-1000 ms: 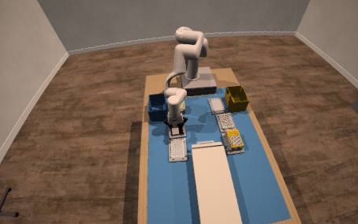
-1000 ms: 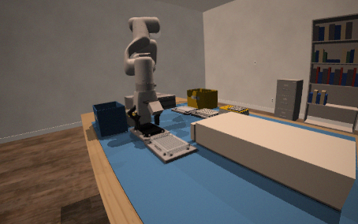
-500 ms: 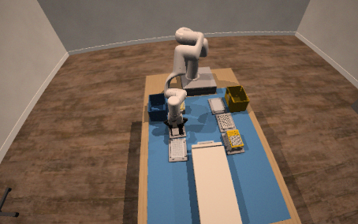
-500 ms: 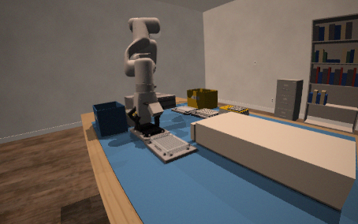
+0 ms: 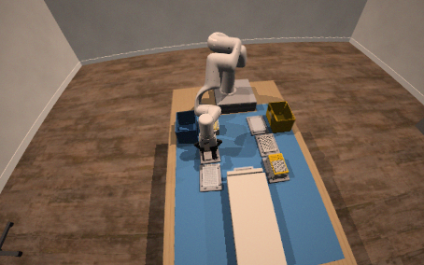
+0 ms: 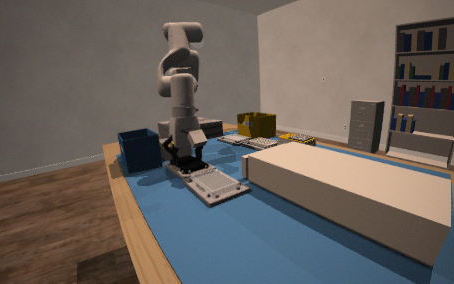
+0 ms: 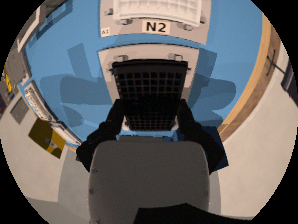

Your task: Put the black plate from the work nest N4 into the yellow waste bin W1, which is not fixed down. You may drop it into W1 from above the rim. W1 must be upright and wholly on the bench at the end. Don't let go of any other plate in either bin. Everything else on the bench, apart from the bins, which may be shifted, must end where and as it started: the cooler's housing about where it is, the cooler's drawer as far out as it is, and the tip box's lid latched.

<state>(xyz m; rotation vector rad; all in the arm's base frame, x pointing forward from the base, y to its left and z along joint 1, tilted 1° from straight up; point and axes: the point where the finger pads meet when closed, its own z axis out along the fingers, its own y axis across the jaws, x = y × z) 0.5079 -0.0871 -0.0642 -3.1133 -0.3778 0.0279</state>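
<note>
Reaching down with the gripper (image 5: 208, 152) (image 6: 185, 157) (image 7: 150, 106), fingers wide, one at each side of the black plate (image 6: 190, 164) (image 7: 150, 82). Can't tell if pinching it. Sitting in its pale nest (image 5: 217, 160) (image 7: 107, 62), just beside the label (reading "N2" in big letters) (image 7: 156, 27).

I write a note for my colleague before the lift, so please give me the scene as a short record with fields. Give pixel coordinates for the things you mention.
Gripper (image 5: 207, 150) (image 6: 185, 157) (image 7: 150, 106): fingers at both sides of the black plate (image 6: 191, 163) (image 7: 150, 82); firm grip uncertain
Black plate: still to be binned
Nest label readable: N2, on the neighbouring nest
Yellow waste bin (image 5: 281, 123) (image 6: 257, 126) (image 7: 45, 139): upright
Blue bin (image 5: 186, 135) (image 6: 140, 151) (image 7: 220, 144): upright
</note>
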